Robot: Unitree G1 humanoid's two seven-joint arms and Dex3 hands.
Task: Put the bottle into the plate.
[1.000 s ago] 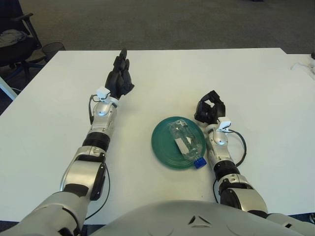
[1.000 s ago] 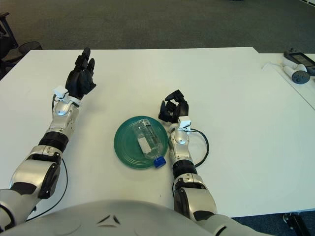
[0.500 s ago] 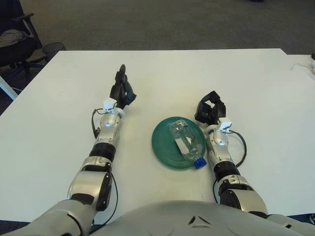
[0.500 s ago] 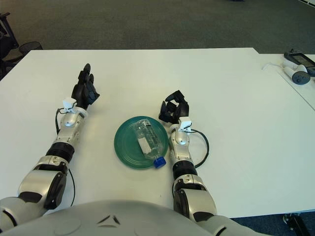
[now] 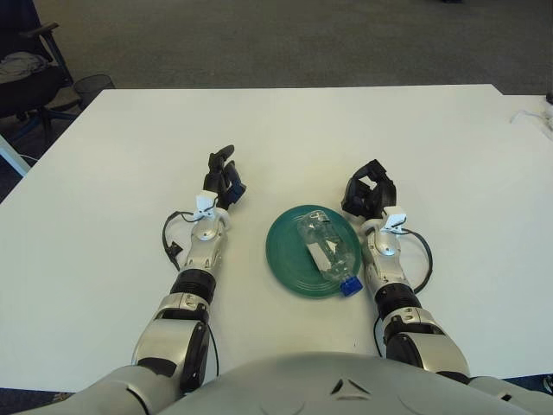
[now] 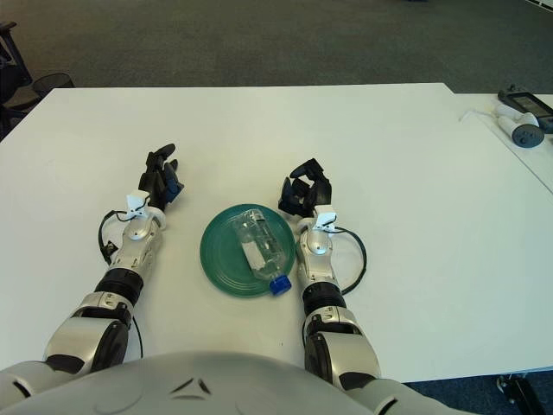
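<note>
On the white table, near its front edge, a round dark-green plate held the clear plastic bottle, which lay on its side with its blue cap at about five o'clock, over the plate's rim. Just off the plate at two o'clock was the right hand, fingers loosely curled and gripping nothing, apart from the bottle. At ten o'clock from the plate, farther off, was the left hand, its fingers partly curled, also holding nothing.
</note>
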